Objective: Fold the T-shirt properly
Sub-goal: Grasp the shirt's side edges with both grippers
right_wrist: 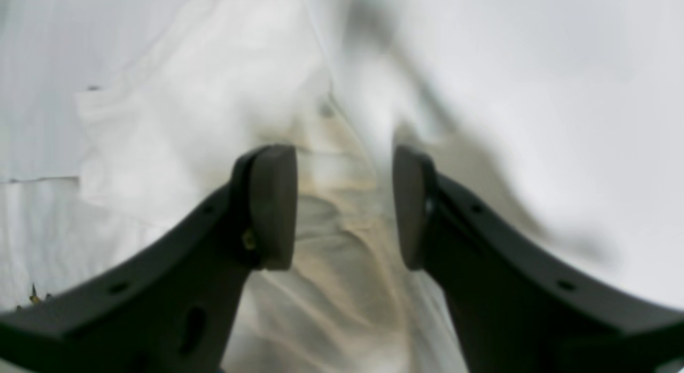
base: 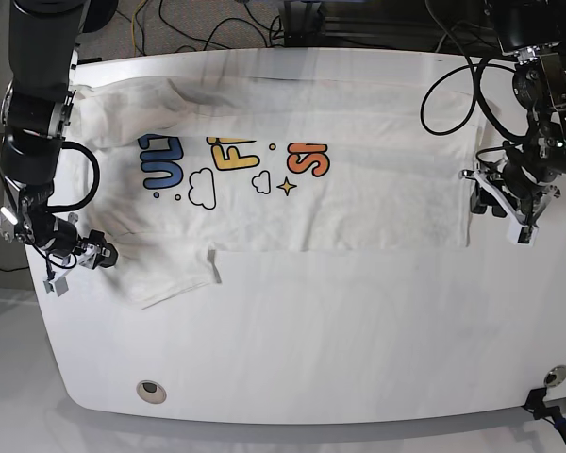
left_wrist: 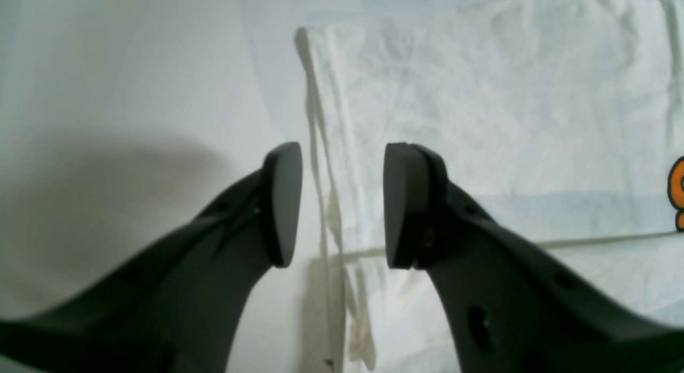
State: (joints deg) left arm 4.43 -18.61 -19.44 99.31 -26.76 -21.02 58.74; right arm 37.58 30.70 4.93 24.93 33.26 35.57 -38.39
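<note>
The white T-shirt point(base: 377, 198) lies across the table, its far part folded over so the blue, yellow and orange letters are cut off at the fold. My left gripper point(base: 495, 208) hovers at the shirt's right edge. In the left wrist view it point(left_wrist: 342, 202) is open, with the shirt's point(left_wrist: 481, 95) edge running below the gap. My right gripper point(base: 102, 255) is at the rumpled sleeve on the near left. In the right wrist view it point(right_wrist: 342, 207) is open above creased cloth point(right_wrist: 187, 122), holding nothing.
The white table point(base: 311, 330) has a curved front edge and a round hole point(base: 149, 388) near the front left. Cables point(base: 208, 28) trail behind the far edge. A black fitting point(base: 547, 401) sits at the front right corner.
</note>
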